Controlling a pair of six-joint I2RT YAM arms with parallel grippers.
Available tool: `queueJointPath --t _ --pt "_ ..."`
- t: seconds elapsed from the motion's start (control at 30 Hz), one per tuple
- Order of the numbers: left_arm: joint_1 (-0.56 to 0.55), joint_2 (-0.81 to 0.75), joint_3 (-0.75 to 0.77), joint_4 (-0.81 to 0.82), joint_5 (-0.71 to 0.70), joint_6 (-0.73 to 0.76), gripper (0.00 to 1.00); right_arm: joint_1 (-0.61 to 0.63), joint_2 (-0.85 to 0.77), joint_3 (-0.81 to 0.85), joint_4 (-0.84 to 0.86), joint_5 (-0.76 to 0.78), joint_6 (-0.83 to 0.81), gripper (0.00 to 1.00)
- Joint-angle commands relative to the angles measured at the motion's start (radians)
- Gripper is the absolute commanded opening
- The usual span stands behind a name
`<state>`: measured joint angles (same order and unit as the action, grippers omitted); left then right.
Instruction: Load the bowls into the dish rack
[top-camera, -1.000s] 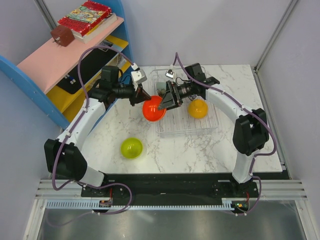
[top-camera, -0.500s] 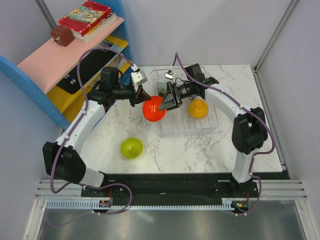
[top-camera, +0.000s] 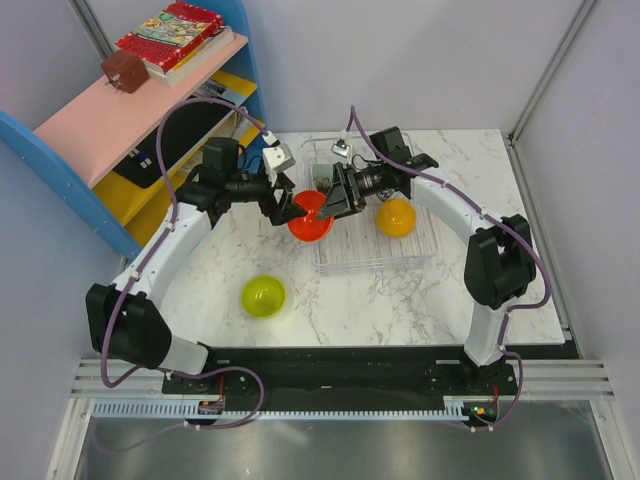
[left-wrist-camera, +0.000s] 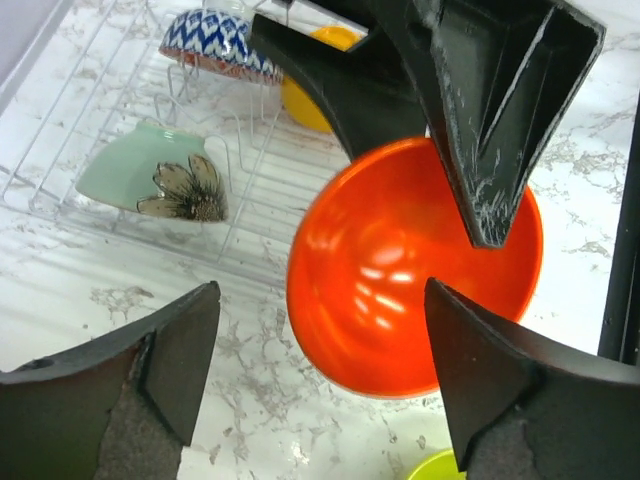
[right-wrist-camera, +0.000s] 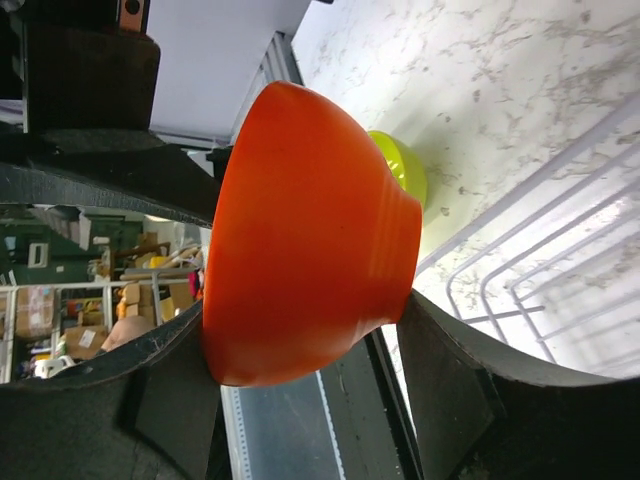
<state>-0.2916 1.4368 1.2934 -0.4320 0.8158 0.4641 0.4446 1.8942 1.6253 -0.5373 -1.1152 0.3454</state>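
Your right jaws grip the red-orange bowl by its rim at the left edge of the dish rack, mouth facing away from it; your left jaws stand open beside the bowl.

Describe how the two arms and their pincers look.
The left arm and right arm have white links, black joints, and a purple cable looping along each. The left pincer and right pincer are black, with broad wedge-shaped, scuffed fingers.

Surface: white marble, grey-veined.
Walls: plain pale grey panels.
Shelf unit: blue sides, pink board, far left.
Books: stacked on the pink board.
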Motion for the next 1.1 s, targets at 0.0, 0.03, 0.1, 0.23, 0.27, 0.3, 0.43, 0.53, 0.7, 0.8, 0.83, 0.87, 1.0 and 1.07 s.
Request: queueJointPath --t 0.0,0.03,0.1,0.23,0.27,0.3,0.43,0.53,0.7,0.8,0.83,0.87,1.0,1.07 --pt "0.051 -0.049 -0.032 0.024 0.006 -0.018 0.91 -0.026 -0.073 0.005 0.007 0.072 -0.060 0.00" --pt "0.068 -0.052 -0.049 0.021 0.016 -0.021 0.96 -0.026 -0.076 0.014 -0.047 0.127 -0.089 0.00" --pt "0.126 -0.068 -0.066 0.004 0.039 -0.025 0.98 -0.024 -0.086 0.044 -0.119 0.220 -0.202 0.00" --pt "0.250 -0.136 -0.179 -0.031 0.109 -0.012 1.00 -0.024 -0.125 0.013 -0.155 0.451 -0.307 0.00" --pt "0.290 -0.151 -0.199 -0.049 0.112 -0.004 1.00 -0.023 -0.138 0.005 -0.155 0.544 -0.324 0.00" --pt "0.322 -0.180 -0.215 -0.074 0.124 0.033 1.00 -0.020 -0.145 -0.005 -0.153 0.584 -0.362 0.00" --pt "0.399 -0.263 -0.310 -0.148 0.086 0.088 1.00 0.014 -0.178 -0.030 -0.147 0.788 -0.486 0.00" --pt "0.446 -0.328 -0.370 -0.137 0.066 0.076 1.00 0.065 -0.190 -0.057 -0.128 0.934 -0.575 0.00" --pt "0.480 -0.375 -0.474 -0.010 0.063 -0.022 1.00 0.154 -0.182 -0.074 -0.113 1.145 -0.680 0.00" --pt "0.497 -0.380 -0.482 0.001 0.057 -0.033 1.00 0.195 -0.175 -0.084 -0.093 1.215 -0.729 0.00" --pt "0.505 -0.378 -0.486 0.002 0.062 -0.036 1.00 0.203 -0.167 -0.085 -0.089 1.251 -0.752 0.00" --pt "0.505 -0.377 -0.487 0.004 0.074 -0.038 1.00 0.219 -0.161 -0.085 -0.082 1.275 -0.764 0.00" --pt "0.506 -0.365 -0.496 0.019 0.083 -0.044 0.99 0.252 -0.130 -0.084 -0.059 1.362 -0.824 0.00" --pt "0.506 -0.357 -0.499 0.021 0.085 -0.045 0.99 0.266 -0.104 -0.076 -0.055 1.397 -0.861 0.00"
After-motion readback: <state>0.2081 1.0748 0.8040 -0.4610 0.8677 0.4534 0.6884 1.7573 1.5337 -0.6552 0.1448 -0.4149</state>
